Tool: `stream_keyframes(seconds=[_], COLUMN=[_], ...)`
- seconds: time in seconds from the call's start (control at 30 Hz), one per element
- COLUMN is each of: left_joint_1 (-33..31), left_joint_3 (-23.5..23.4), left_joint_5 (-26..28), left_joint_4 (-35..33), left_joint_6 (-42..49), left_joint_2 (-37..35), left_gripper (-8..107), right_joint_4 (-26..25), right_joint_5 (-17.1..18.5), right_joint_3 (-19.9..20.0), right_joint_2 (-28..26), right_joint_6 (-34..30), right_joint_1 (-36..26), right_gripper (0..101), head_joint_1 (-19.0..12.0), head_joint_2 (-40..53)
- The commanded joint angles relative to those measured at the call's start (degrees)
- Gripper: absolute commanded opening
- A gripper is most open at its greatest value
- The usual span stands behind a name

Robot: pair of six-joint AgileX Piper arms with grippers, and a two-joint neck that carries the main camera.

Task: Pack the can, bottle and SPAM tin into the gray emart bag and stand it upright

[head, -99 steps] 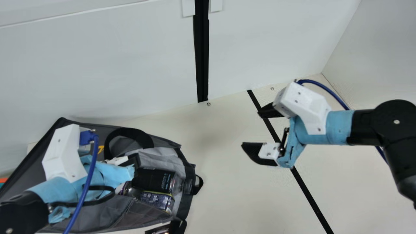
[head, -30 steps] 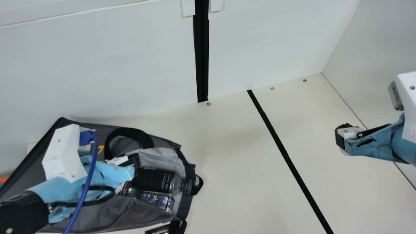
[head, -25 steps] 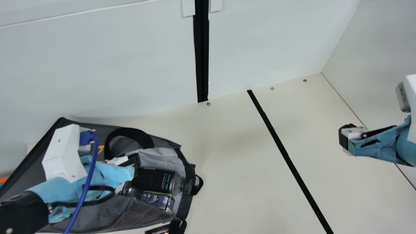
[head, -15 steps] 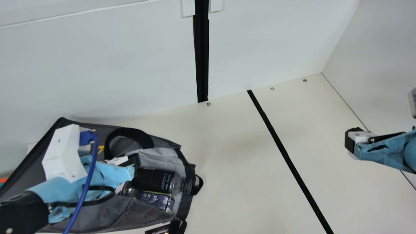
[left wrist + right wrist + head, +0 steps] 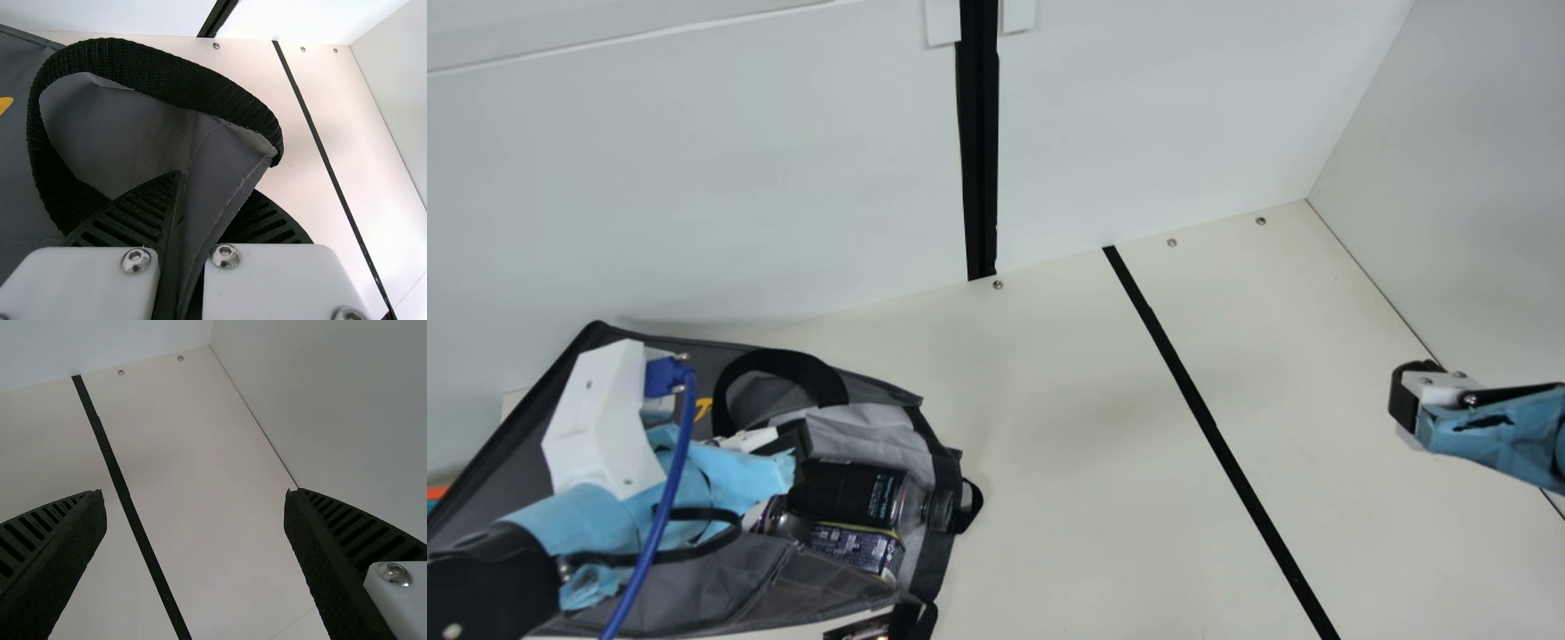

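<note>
In the main view the gray emart bag [image 5: 738, 582] lies on its side at the left, its mouth toward the table's middle. Inside the mouth rest a bottle [image 5: 854, 491] with a black label, and a dark blue printed box-like tin [image 5: 855, 547]; a can's end [image 5: 775, 520] shows beside them. My left gripper [image 5: 796, 440] is at the bag's mouth; in the left wrist view the left gripper [image 5: 183, 220] is shut on the gray fabric edge, near the black handle [image 5: 160, 73]. My right gripper [image 5: 1403, 396] is at the far right, and in the right wrist view the right gripper [image 5: 195, 500] stands wide open, empty.
White walls rise behind and at the right of the cream table [image 5: 1076, 444]. A black tape line [image 5: 1209, 427] crosses it. A dark object [image 5: 863, 628] lies at the front edge by the bag's lower handle, and an orange item [image 5: 435, 493] at the far left.
My right arm has drawn back to the right, away from the table's middle, and its gripper has lately moved slightly lower in the main view. The left arm and bag have kept still.
</note>
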Motion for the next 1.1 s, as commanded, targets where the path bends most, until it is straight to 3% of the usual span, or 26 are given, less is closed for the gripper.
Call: stream_keyframes(seconds=[0.0, 0.53, 1.07], left_joint_1=[0.00, 0.00, 0.00], left_joint_3=[0.00, 0.00, 0.00], left_joint_5=[0.00, 0.00, 0.00], left_joint_4=[0.00, 0.00, 0.00], left_joint_6=[0.00, 0.00, 0.00], left_joint_2=[0.00, 0.00, 0.00], left_gripper=[-8, -8, -8], right_joint_4=[0.32, 3.59, 15.35], right_joint_5=[-0.02, -0.02, -0.02], right_joint_3=[0.07, -0.67, -2.49], right_joint_2=[-0.05, 2.17, 9.61], right_joint_6=[-0.09, -2.60, -15.92], right_joint_1=[-0.12, -0.51, -6.62], right_gripper=[95, 95, 95], head_joint_1=[-1.30, -1.30, -1.30], head_joint_2=[-0.05, -0.05, -0.05])
